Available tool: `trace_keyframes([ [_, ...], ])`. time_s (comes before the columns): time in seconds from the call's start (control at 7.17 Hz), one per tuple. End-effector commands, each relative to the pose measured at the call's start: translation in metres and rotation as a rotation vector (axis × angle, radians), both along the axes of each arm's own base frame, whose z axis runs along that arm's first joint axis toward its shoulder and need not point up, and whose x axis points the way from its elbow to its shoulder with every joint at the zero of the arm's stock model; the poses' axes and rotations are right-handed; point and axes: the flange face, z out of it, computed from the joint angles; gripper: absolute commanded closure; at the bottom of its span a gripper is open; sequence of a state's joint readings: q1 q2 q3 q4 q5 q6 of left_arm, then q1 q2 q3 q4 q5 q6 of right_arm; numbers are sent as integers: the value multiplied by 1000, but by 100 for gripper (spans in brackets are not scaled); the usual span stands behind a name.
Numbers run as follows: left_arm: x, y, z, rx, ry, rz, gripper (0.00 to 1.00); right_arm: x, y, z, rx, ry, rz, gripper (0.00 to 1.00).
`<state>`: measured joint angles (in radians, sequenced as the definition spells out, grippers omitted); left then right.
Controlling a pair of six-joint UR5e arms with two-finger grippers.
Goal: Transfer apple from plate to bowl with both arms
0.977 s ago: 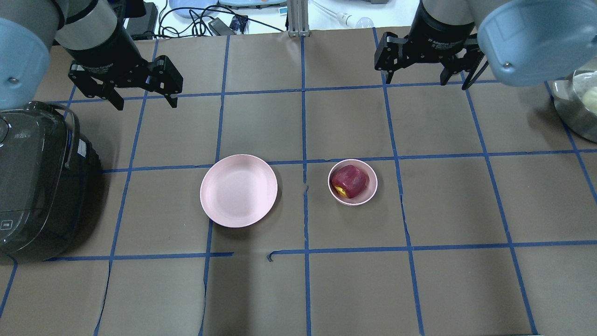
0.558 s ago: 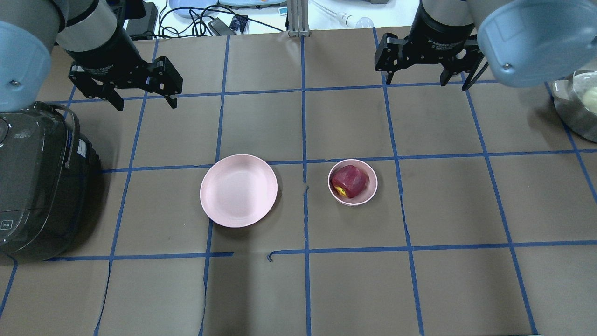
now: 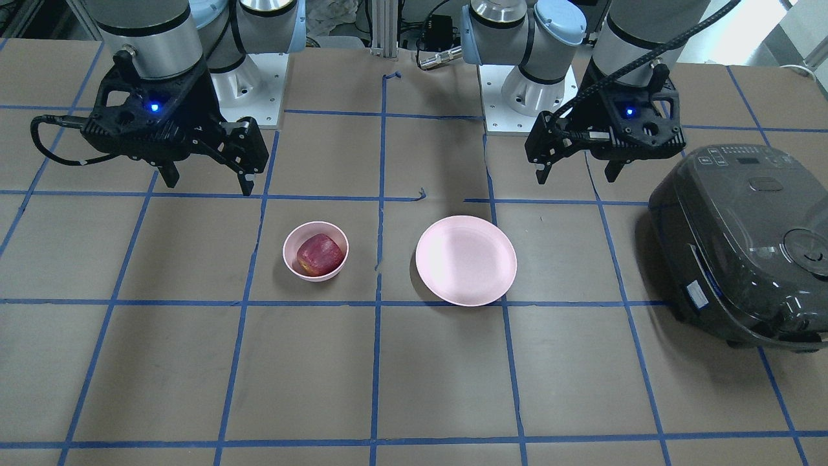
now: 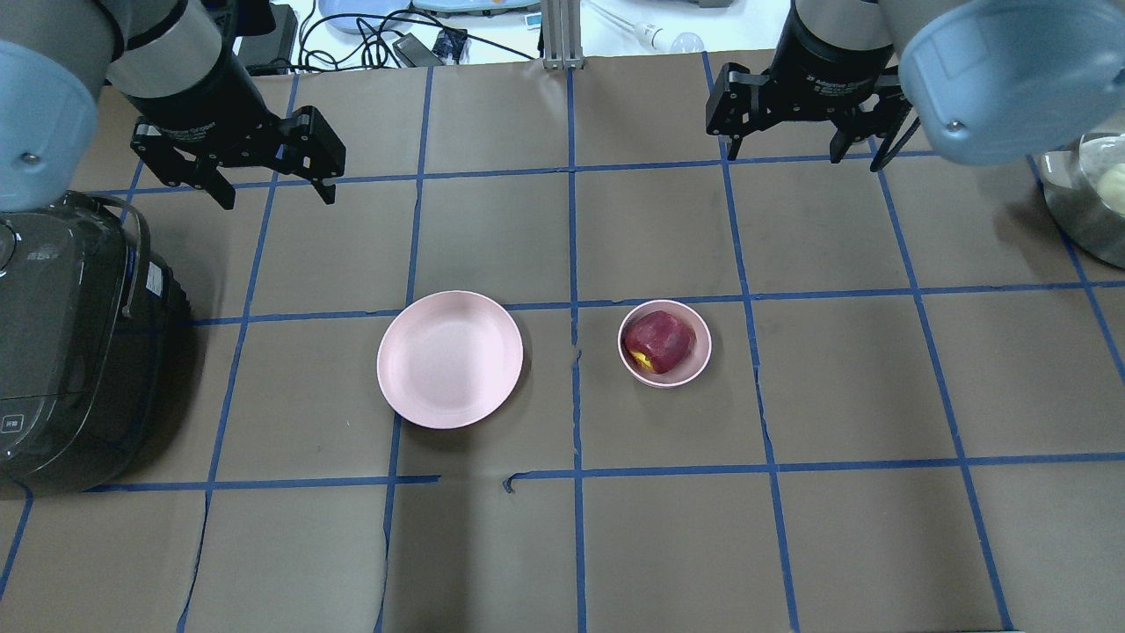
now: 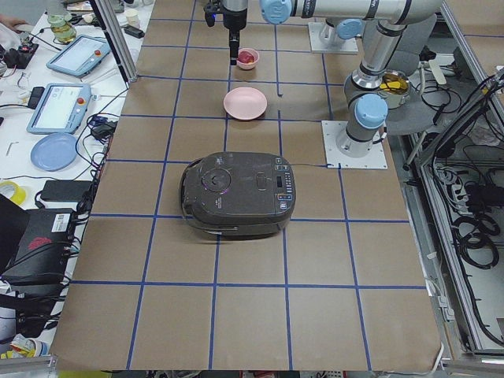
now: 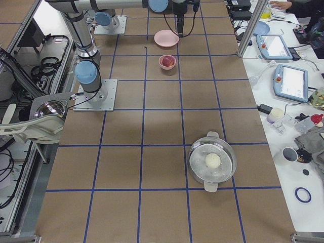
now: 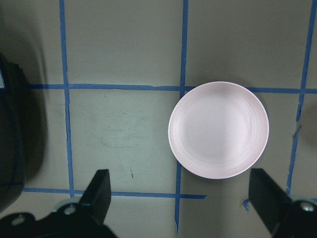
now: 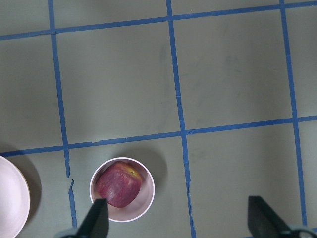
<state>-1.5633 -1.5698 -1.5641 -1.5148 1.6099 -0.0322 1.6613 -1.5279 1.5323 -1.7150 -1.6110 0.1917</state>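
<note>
The dark red apple (image 4: 659,341) with a yellowish patch sits inside the small pink bowl (image 4: 698,362) right of the table's middle; both also show in the right wrist view, apple (image 8: 118,185) and bowl (image 8: 143,204). The wide pink plate (image 4: 450,359) lies empty to its left, also in the left wrist view (image 7: 218,130). My left gripper (image 4: 272,193) is open and empty, high at the far left. My right gripper (image 4: 802,151) is open and empty, high at the far right. In the front view the apple (image 3: 319,254), bowl (image 3: 291,259) and plate (image 3: 466,260) show between the left gripper (image 3: 576,176) and the right gripper (image 3: 208,184).
A dark rice cooker (image 4: 70,343) stands at the left edge. A steel pot (image 4: 1085,207) with a pale round thing in it stands at the right edge. Blue tape lines grid the brown table cover (image 4: 844,527). Cables and tablets lie beyond the far edge.
Both arms have barely shifted; the left gripper has moved very slightly. The apple, bowl and plate have not moved.
</note>
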Motion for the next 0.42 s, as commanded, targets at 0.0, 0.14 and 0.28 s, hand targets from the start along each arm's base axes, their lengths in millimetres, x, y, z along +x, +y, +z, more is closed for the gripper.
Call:
trace_keyframes([
  [0.0, 0, 1, 2, -4, 1, 2, 0, 0, 1, -2, 3, 1, 0, 0],
  [0.14, 0, 1, 3, -9, 1, 8, 0, 0, 1, -4, 8, 0, 0, 0],
  [0.28, 0, 0, 3, -16, 1, 6, 0, 0, 1, -3, 6, 2, 0, 0],
])
